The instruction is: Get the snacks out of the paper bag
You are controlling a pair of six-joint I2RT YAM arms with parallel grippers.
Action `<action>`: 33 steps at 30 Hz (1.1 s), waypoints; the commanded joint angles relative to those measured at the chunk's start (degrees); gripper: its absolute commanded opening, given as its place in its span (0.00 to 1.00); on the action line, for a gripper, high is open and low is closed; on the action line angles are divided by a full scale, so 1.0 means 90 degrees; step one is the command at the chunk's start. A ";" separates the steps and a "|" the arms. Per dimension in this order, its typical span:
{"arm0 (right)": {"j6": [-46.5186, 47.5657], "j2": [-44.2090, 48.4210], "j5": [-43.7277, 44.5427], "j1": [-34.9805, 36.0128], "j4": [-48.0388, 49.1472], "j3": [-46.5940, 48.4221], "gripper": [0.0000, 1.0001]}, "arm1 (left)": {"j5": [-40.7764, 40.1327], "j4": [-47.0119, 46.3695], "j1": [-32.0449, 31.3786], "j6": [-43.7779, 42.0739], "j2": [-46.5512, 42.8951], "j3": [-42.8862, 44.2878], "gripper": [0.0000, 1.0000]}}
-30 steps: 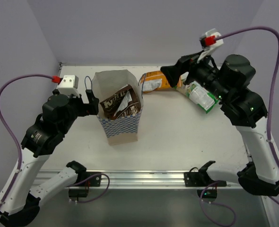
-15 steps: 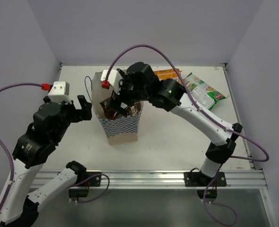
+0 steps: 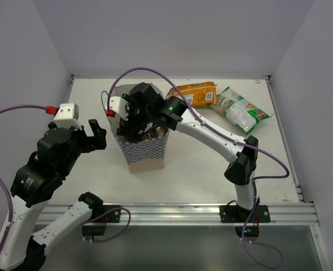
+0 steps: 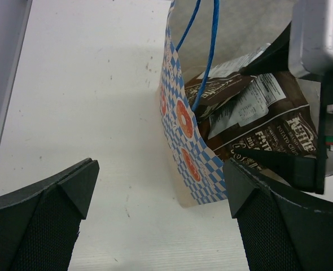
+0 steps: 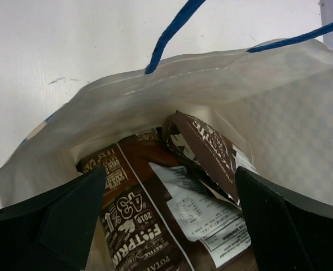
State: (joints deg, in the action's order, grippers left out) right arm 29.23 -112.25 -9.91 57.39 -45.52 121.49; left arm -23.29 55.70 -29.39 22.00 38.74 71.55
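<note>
My right gripper (image 5: 171, 175) is wide open at the top of the bag (image 3: 147, 153), just above two brown packets (image 5: 134, 226) inside it. My left gripper (image 4: 160, 168) is wide open too, near the bag but not touching. The orange packet (image 3: 196, 93) and green packet (image 3: 242, 111) lie on the table (image 3: 189, 176) behind.

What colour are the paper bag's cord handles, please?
Blue. The cord handles show best in the left wrist view.

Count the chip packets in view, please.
4. The orange packet and the green-and-white packet lie on the table beyond the paper bag; two dark brown packets sit inside it. Others may hide underneath.
</note>
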 commanded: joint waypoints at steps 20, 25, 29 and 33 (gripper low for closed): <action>0.0336 -0.0565 -0.0128 -0.0390 0.1093 -0.0169 0.98 | -0.0176 0.0285 -0.0006 0.0222 -0.0076 0.0107 1.00; 0.0404 -0.0712 -0.0168 -0.0409 0.1044 -0.0189 0.95 | -0.0196 0.0285 -0.0006 0.0212 -0.0027 0.0107 1.00; 0.0482 -0.0868 -0.0061 -0.0429 0.1063 -0.0091 0.81 | -0.0166 0.0285 0.0003 0.0212 -0.0017 0.0117 1.00; 0.0580 -0.0868 0.0114 -0.0439 0.1132 -0.0013 0.52 | -0.0166 0.0315 0.0003 0.0231 -0.0018 0.0107 1.00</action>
State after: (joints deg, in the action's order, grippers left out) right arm 33.21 -120.49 -9.98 53.89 -36.34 119.81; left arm -24.23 58.02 -29.39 23.44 38.20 71.57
